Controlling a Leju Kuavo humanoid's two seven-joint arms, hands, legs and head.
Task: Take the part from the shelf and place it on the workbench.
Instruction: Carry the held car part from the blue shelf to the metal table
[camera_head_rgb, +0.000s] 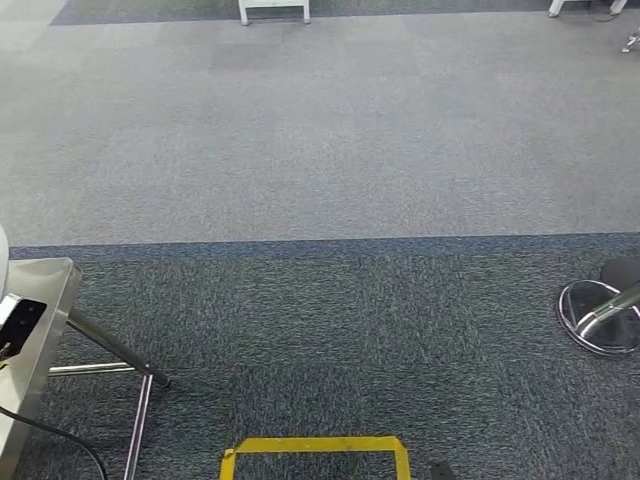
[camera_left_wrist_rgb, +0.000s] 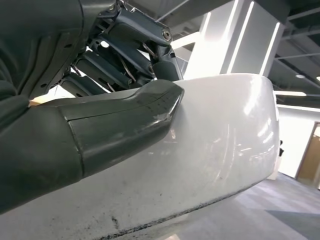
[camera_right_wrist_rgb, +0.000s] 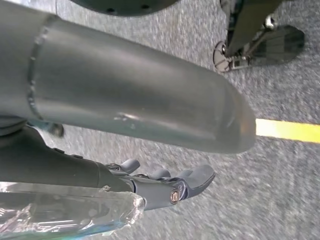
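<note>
Grey carpet (camera_head_rgb: 317, 150) runs out ahead of you in two tones, paler far off and darker close by, and a metal workbench top is in sight at the left edge of the head view, so judge this as the carrying stretch of the job.

Your part (camera_left_wrist_rgb: 211, 150), a smooth white moulded shell with dark scuffing along its lower edge, sits in the left hand (camera_left_wrist_rgb: 113, 95): the thick grey thumb presses across its face while the darker fingers wrap behind its rim. That clamp looks shallow for such a glossy, curved piece, so keep the wrist steady and avoid sudden turns; a slip sideways seems the main risk.

Your right hand (camera_right_wrist_rgb: 166, 185) hangs toward the floor with fingers lying nearly straight and nothing between them, beside a sleeve of clear plastic wrap. Keep it ready to support the shell if the hold loosens.

Outward from there, watch the floor: yellow tape (camera_head_rgb: 317, 450) marks a box just in front of you, the metal workbench (camera_head_rgb: 45, 330) with splayed legs and a trailing cable sits close on your left, and a chrome chair base (camera_head_rgb: 600, 315) lies to your right. Steer between them.
</note>
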